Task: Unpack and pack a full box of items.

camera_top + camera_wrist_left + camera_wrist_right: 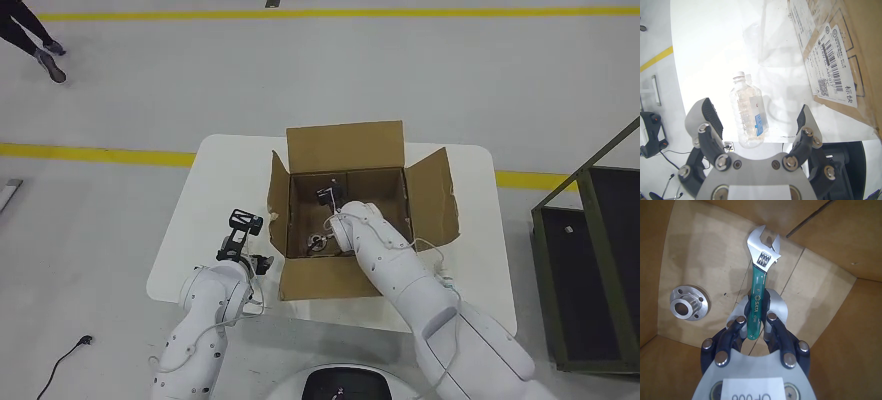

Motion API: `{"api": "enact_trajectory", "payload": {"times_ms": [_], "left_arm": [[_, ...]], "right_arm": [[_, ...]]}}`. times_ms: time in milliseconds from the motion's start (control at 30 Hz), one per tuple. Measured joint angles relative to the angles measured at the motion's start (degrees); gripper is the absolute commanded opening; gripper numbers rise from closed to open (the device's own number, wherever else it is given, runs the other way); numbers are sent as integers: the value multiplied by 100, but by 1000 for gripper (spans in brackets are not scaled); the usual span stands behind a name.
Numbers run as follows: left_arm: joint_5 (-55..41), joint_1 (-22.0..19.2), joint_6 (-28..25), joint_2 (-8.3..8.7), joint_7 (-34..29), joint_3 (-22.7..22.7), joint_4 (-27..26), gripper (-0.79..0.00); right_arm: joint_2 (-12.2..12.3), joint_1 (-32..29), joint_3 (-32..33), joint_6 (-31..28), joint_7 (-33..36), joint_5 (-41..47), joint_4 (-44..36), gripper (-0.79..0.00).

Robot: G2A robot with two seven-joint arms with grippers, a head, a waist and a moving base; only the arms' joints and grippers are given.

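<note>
An open cardboard box [425,200] stands on the white table [220,180]. My right gripper [758,303] is inside the box, shut on the green handle of an adjustable wrench [761,275], whose steel head hangs above the box floor. A steel flange [689,305] lies on the box floor beside it, also seen as the flange [317,241] from above. My left gripper [759,113] is open over a clear plastic bottle [748,111] lying on the table at the near edge, left of the box. The left gripper [243,226] sits outside the box's left wall.
A clear plastic bag [776,37] lies on the table against the box side, whose wall [838,56] carries shipping labels. A dark metal rack [590,270] stands to the right of the table. A handheld controller [651,134] lies on the floor.
</note>
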Motion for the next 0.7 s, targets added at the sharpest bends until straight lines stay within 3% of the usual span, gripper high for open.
{"api": "enact_trajectory", "payload": {"times_ms": [333, 700], "left_arm": [[0, 0, 0, 0, 0, 0, 0, 0], [0, 0, 0, 0, 0, 0, 0, 0]], "right_arm": [[252, -254, 194, -147, 272, -231, -918, -785], [616, -973, 465, -148, 1049, -957, -2180, -785]]}}
